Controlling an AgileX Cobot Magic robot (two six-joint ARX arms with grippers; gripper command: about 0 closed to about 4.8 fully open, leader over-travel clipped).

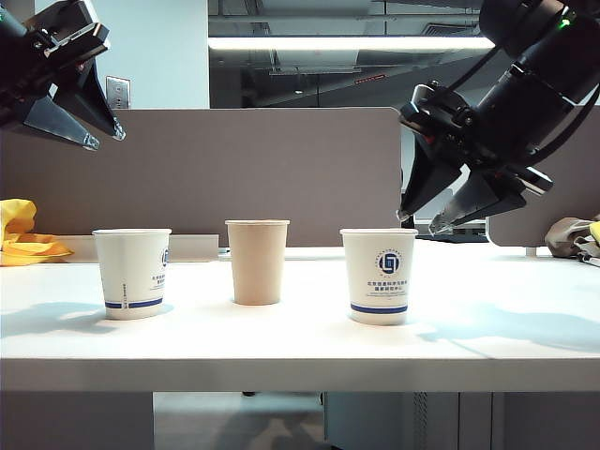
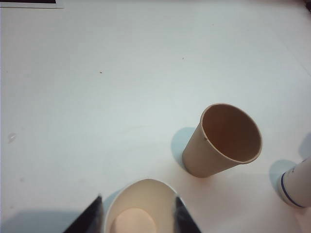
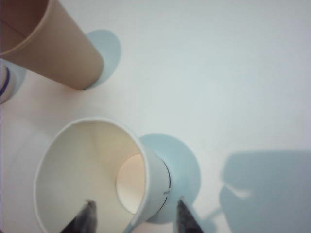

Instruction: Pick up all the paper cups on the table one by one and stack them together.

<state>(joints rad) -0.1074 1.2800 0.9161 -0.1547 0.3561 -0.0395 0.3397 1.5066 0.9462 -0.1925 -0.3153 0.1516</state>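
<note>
Looking across the exterior view, I am seeing three paper cups standing upright in a row on the white table (image 1: 281, 347): a white cup with a blue band (image 1: 132, 272) at left, the tan cup (image 1: 257, 261) in the middle, and a second white cup with a round blue logo (image 1: 378, 275) at right, all apart from one another. Only this view is showing the room: a grey-brown partition panel (image 1: 234, 173) behind the cups, a ceiling light strip (image 1: 347, 43), and yellow cloth (image 1: 23, 234) at the left edge.

My left gripper (image 1: 101, 136) is hanging high in the upper left, well above the left cup. My left wrist view is looking down into that cup (image 2: 142, 208), its mouth lying between my parted jaws, with the tan cup (image 2: 223, 141) off to one side.

My right gripper (image 1: 420, 217) is hovering just above the rim of the right cup, on its right-hand side, jaws apart and clamped on nothing. My right wrist view is showing the right side of that cup's rim between the two fingertips (image 3: 86, 216), and the tan cup (image 3: 48, 43) beyond it.
</note>
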